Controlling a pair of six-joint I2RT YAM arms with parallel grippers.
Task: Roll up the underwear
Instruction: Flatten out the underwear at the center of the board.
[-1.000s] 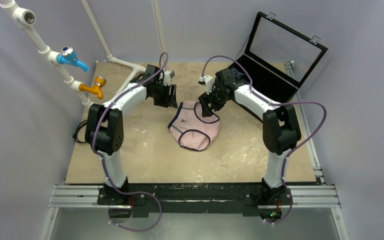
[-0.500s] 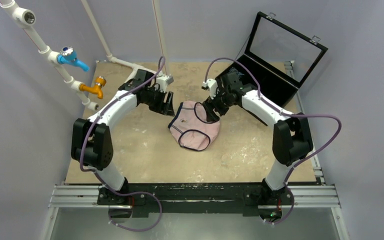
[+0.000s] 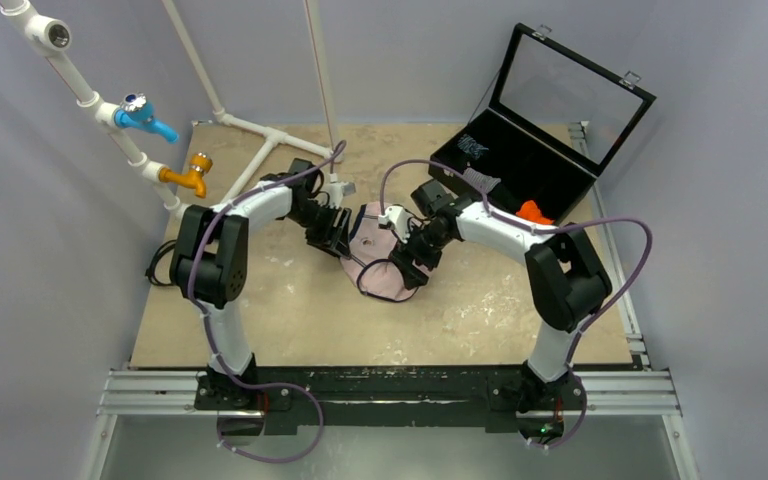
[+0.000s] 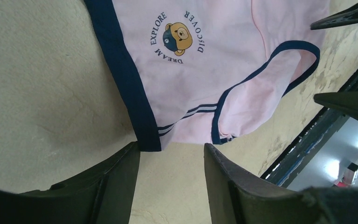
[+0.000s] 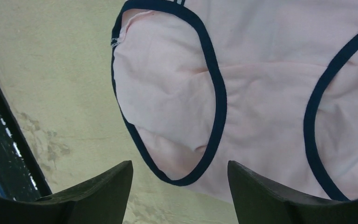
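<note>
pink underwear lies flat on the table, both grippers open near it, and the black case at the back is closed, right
No: the black case is open, lid raised, as the top external view shows. The underwear does lie flat on the table, with left gripper and right gripper open near it.

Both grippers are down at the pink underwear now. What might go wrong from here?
1. The left gripper stands open over bare table just off the waistband corner; closing here may miss the underwear.
2. The right gripper, also open, sits at the leg-opening trim; it may pinch only one layer, skewing the roll.
3. Both work close together over a small garment, so they might collide.
</note>
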